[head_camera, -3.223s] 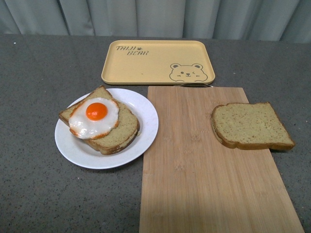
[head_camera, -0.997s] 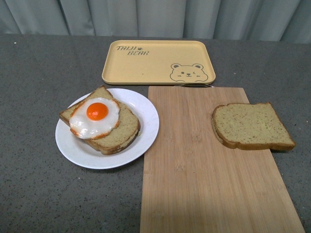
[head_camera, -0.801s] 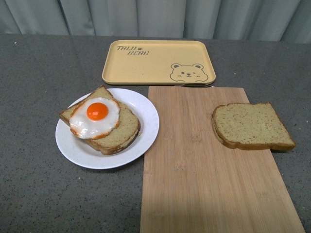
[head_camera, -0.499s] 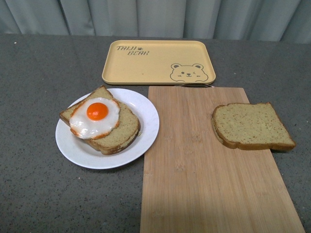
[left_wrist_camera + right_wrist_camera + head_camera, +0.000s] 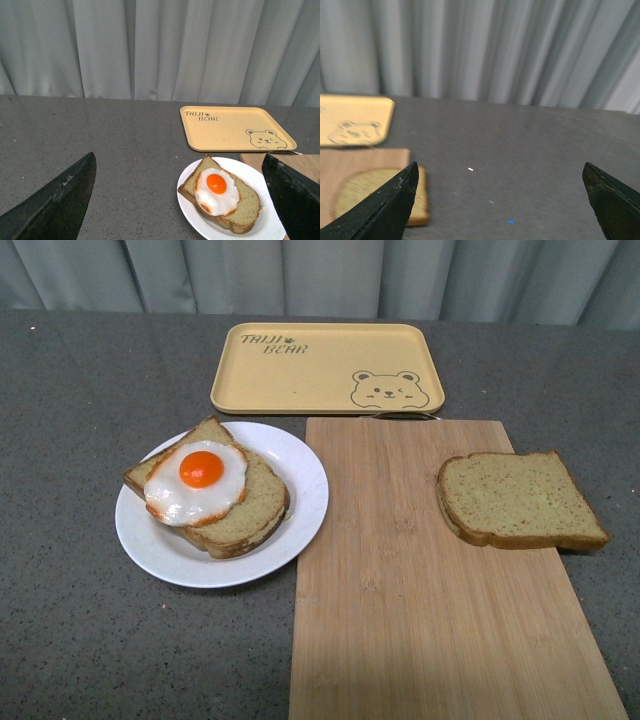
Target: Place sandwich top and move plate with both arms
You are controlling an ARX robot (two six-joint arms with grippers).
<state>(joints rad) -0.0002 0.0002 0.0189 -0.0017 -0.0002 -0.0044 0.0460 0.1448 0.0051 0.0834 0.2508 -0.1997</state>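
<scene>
The sandwich top (image 5: 519,498), a plain brown bread slice, lies flat on the right part of a wooden board (image 5: 420,580); the right wrist view shows its edge (image 5: 365,197) blurred. The white plate (image 5: 300,465) sits left of the board and carries a bread slice topped with a fried egg (image 5: 198,480); the left wrist view has the plate (image 5: 260,184) and egg (image 5: 216,190) too. Neither arm appears in the front view. My left gripper (image 5: 180,192) is open above the table, short of the plate. My right gripper (image 5: 500,197) is open over bare table beside the board.
A yellow tray (image 5: 325,367) with a bear drawing lies behind the board and plate, also in the left wrist view as tray (image 5: 235,127). The dark grey tabletop (image 5: 80,400) spreads around everything. Pale curtains (image 5: 320,275) close off the back.
Plate, bread slices, board and tray lie as before; the front view has drifted by a pixel or two.
</scene>
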